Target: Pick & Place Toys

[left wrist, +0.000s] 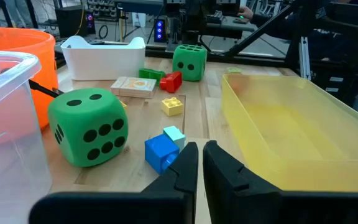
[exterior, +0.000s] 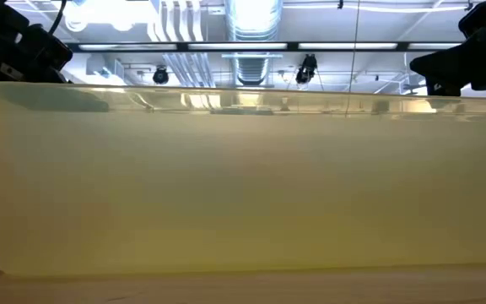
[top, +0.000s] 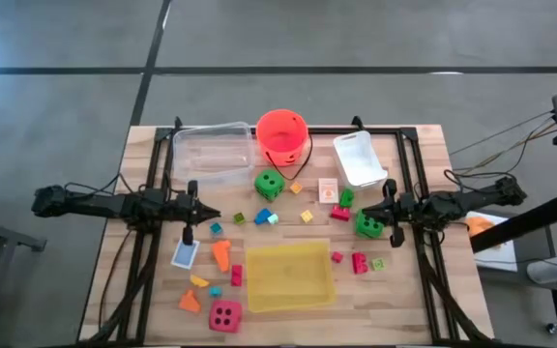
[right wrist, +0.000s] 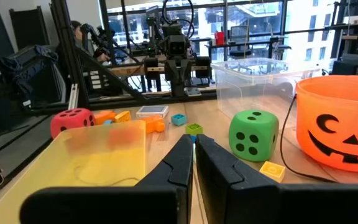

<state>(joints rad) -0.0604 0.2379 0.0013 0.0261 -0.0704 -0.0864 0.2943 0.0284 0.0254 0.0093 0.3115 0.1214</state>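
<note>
Both pincers are pressed narrow and hold nothing: the left pincer (top: 213, 214) at centre left, the right pincer (top: 375, 209) at centre right beside a green die (top: 368, 225). Toys lie scattered on the tabletop (top: 424, 280) around the yellow tray (top: 289, 276); a second green die (top: 269, 184) sits below the orange bucket (top: 281, 135), and a pink die (top: 224, 315) lies at lower left.

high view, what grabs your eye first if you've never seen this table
The orange-red bucket at the table's far edge stands out first, between a clear bin and a white bin. Next comes the flat yellow tray near the front, with a pink die to its left. Small bright bricks lie scattered between the left gripper and right gripper, both shut and empty.
</note>
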